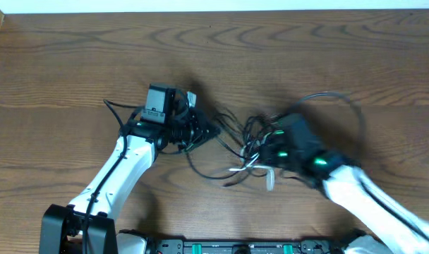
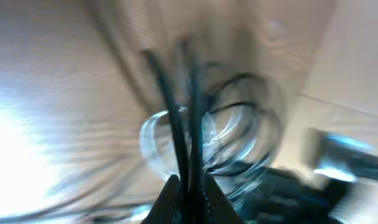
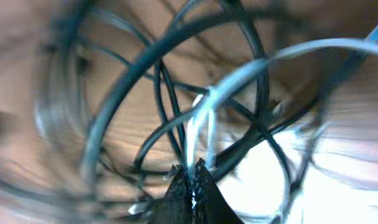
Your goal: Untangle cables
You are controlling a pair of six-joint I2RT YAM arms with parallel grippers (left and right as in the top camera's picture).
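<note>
1. Your left gripper is pinched narrow on the two thin black flexible cords. They rise straight from between its tips, though the left wrist view is blurred.
2. Your right gripper is clamped tight on the thin white flexible cord. That cord climbs from its tips and arcs off to the right.
3. From overhead, the tangle lies on the brown wooden table at mid-depth, between your two grippers.
4. The right arm's own black cable loops to the far right, above the arm.
5. Loose white cord lies on the near side of the tangle, just left of the right arm.
</note>
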